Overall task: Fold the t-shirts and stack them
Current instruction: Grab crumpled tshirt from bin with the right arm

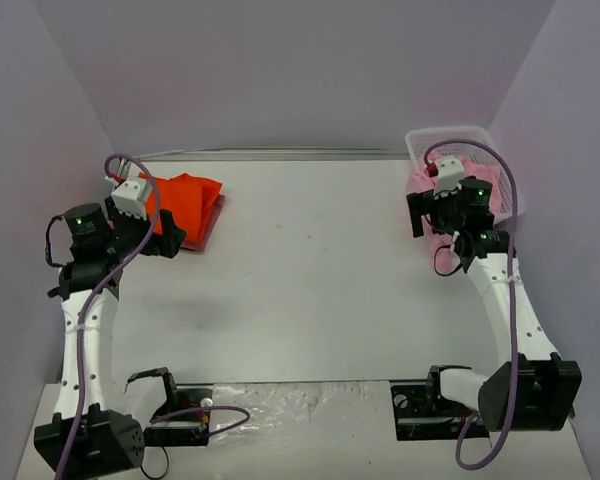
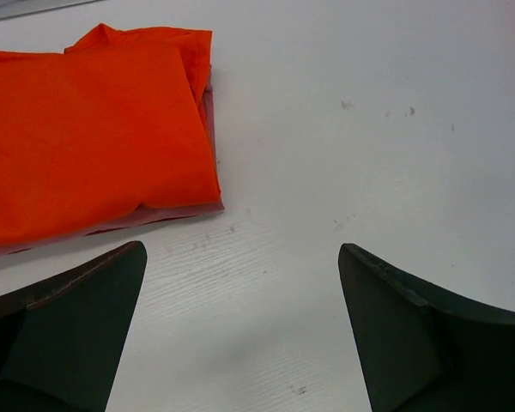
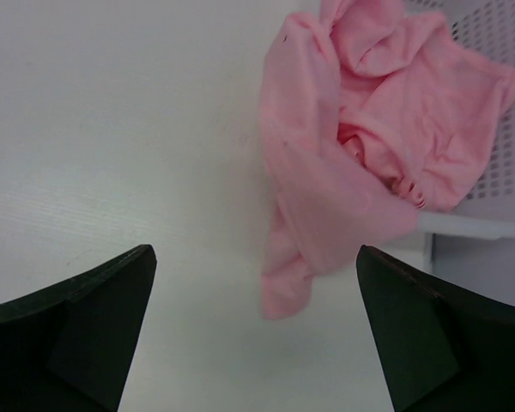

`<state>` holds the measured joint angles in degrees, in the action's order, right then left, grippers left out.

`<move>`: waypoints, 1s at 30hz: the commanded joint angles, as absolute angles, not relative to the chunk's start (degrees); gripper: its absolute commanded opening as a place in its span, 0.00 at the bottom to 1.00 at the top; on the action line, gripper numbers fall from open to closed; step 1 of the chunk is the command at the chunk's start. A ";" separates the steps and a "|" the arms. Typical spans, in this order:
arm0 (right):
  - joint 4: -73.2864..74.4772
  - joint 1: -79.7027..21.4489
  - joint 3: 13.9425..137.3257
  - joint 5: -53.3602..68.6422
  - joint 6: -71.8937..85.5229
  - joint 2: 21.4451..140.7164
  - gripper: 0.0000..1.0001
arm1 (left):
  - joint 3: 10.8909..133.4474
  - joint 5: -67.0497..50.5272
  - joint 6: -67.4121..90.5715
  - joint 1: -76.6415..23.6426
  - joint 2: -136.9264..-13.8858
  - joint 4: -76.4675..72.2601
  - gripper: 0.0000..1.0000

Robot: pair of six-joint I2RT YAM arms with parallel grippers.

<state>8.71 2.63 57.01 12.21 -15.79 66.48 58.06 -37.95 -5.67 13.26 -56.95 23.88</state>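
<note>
A folded bright orange t-shirt (image 1: 187, 197) lies on a folded dull pinkish-red t-shirt (image 1: 211, 222) at the back left of the table; the left wrist view shows the orange one (image 2: 86, 146) with the pinkish-red edge (image 2: 167, 213) under it. My left gripper (image 2: 240, 335) is open and empty above bare table just beside this stack. A crumpled light pink t-shirt (image 3: 360, 146) hangs out of the white mesh basket (image 3: 498, 103) onto the table at the back right. My right gripper (image 3: 257, 335) is open and empty just in front of its hanging end.
The white mesh basket (image 1: 450, 140) stands at the back right corner. Grey walls enclose the table on the left, back and right. The arm bases and cables (image 1: 195, 415) sit along the near edge.
</note>
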 commanded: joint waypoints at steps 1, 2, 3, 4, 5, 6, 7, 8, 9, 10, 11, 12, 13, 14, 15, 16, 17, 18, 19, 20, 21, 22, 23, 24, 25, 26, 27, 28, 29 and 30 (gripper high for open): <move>1.59 -0.96 64.66 -7.96 -24.25 73.88 1.00 | 57.14 -42.00 -7.55 13.53 -52.66 22.24 0.94; 0.63 -0.79 65.99 -12.35 -24.95 75.74 1.00 | 56.69 -42.71 -7.91 13.54 -52.12 21.80 0.94; -0.69 -0.62 67.05 -13.52 -26.79 79.42 1.00 | 56.52 -42.98 -7.91 13.54 -51.25 21.62 0.94; -1.75 -0.53 68.02 -14.84 -26.98 81.19 1.00 | 56.43 -43.33 -8.08 13.62 -50.98 21.71 0.94; -2.02 -0.35 69.94 -15.46 -27.16 82.78 1.00 | 56.25 -43.42 -8.43 13.62 -50.80 21.71 0.94; -2.02 -0.35 70.66 -15.73 -27.42 85.66 1.00 | 56.25 -43.42 -8.44 13.62 -50.63 21.71 0.94; -2.02 -0.35 71.45 -16.17 -27.51 87.09 1.00 | 56.16 -43.59 -8.61 13.62 -50.71 21.80 0.94; -1.93 -0.26 73.02 -16.35 -27.07 88.40 1.00 | 56.25 -43.68 -8.87 13.71 -50.80 22.06 0.94; -1.50 -0.26 73.99 -16.09 -26.64 91.12 1.00 | 56.25 -43.86 -8.96 13.71 -51.15 22.15 0.94; -0.71 -0.26 74.79 -15.82 -26.20 92.45 1.00 | 56.25 -43.94 -9.05 13.71 -51.24 22.41 0.94; -0.36 -0.26 75.49 -15.73 -25.76 93.59 1.00 | 56.25 -44.12 -8.97 13.71 -51.33 22.33 0.95; -0.26 -0.26 76.80 -15.30 -25.49 95.78 1.00 | 56.25 -44.30 -8.96 13.71 -51.42 22.32 0.94; 2.87 -0.26 77.51 -13.55 -24.88 96.84 1.00 | 56.25 -44.56 -8.96 13.71 -51.42 22.41 0.94; 3.25 1.22 77.87 -13.10 -24.53 97.46 1.00 | 56.08 -44.56 -8.96 13.80 -51.33 22.24 0.94; 3.69 1.40 77.96 -12.49 -24.35 98.08 1.00 | 55.90 -44.65 -8.96 13.80 -51.15 22.24 0.94; 4.39 1.41 77.78 -11.00 -24.35 98.17 1.00 | 55.90 -44.56 -8.96 13.80 -51.15 22.24 0.94; 4.57 1.41 77.26 -10.55 -23.91 98.09 1.00 | 55.64 -44.56 -9.05 13.89 -50.89 22.15 0.94; 4.74 1.41 76.91 -10.11 -23.65 98.00 1.00 | 55.46 -44.65 -9.14 13.97 -50.89 22.06 0.94; 5.09 1.41 76.56 -9.15 -23.56 97.91 1.00 | 55.37 -44.82 -9.05 14.15 -50.89 21.71 0.94; 5.27 1.41 76.12 -8.79 -23.21 97.82 1.00 | 55.20 -44.91 -9.05 14.24 -50.89 21.62 0.94; 5.45 1.41 75.33 -8.27 -23.20 97.65 0.99 | 55.11 -45.09 -9.05 14.41 -50.80 21.53 0.94; 6.23 1.41 74.97 -7.65 -23.29 97.73 0.99 | 55.11 -45.26 -8.97 14.41 -50.97 21.53 0.94; 6.24 1.41 74.45 -6.60 -23.29 97.56 0.99 | 55.02 -45.44 -8.96 14.59 -50.89 21.62 0.94; 6.33 1.41 74.01 -5.98 -23.38 97.47 0.97 | 55.02 -45.53 -8.96 14.68 -50.80 21.53 0.94; 6.50 1.41 72.87 -4.93 -23.55 97.38 0.96 | 54.93 -45.70 -8.96 14.68 -50.80 21.62 0.94; 6.59 1.58 72.34 -2.31 -23.73 97.12 0.96 | 54.93 -45.96 -8.88 14.85 -50.71 21.45 0.94; 6.68 1.67 71.99 -1.15 -23.90 96.95 0.95 | 54.93 -46.05 -8.70 15.03 -50.63 21.53 0.94; 7.11 1.76 71.29 -0.62 -23.91 96.68 0.93 | 54.84 -46.23 -8.70 15.20 -50.54 21.45 0.94; 7.21 1.76 70.93 1.65 -23.91 95.98 0.93 | 54.93 -46.49 -8.61 15.29 -50.45 21.36 0.94; 7.21 1.67 70.58 3.24 -23.82 95.72 0.91 | 54.84 -46.84 -8.61 15.38 -50.45 21.44 0.94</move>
<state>5.39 1.48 71.79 -2.81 -24.10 99.13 54.59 -44.49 -8.36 14.79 -51.51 23.22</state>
